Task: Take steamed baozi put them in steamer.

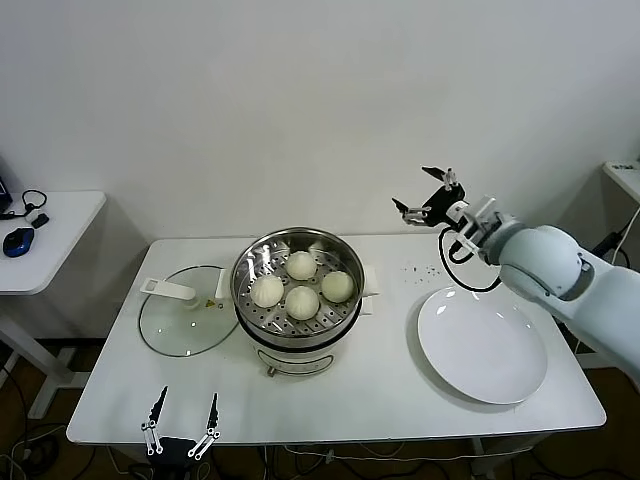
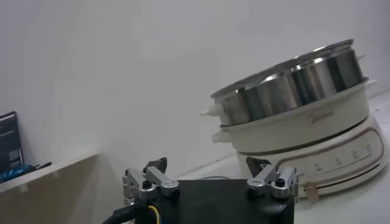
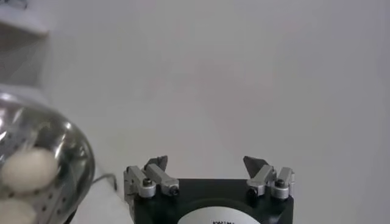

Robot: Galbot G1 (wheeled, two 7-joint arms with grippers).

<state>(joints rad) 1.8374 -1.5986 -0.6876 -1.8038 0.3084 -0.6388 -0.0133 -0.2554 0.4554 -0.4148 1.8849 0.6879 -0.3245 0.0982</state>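
Note:
Several off-white baozi [image 1: 301, 265] sit on the perforated tray inside the shiny steel steamer [image 1: 252, 265] on its white base, mid-table. In the right wrist view a baozi [image 3: 27, 169] shows inside the steamer [image 3: 73, 152]. My right gripper [image 1: 424, 193] is open and empty, raised above the table's back right, well right of the steamer. My left gripper [image 1: 181, 416] is open and empty, parked low at the table's front edge, left of the steamer's front. The left wrist view shows the steamer [image 2: 292, 85] from the side, beyond the open gripper [image 2: 207, 167].
A flat glass lid with a white handle [image 1: 183, 310] lies left of the steamer. A round white plate [image 1: 482, 345], bare, lies on the right of the white table [image 1: 380, 390]. A second white table [image 1: 60, 230] with a blue mouse stands at far left.

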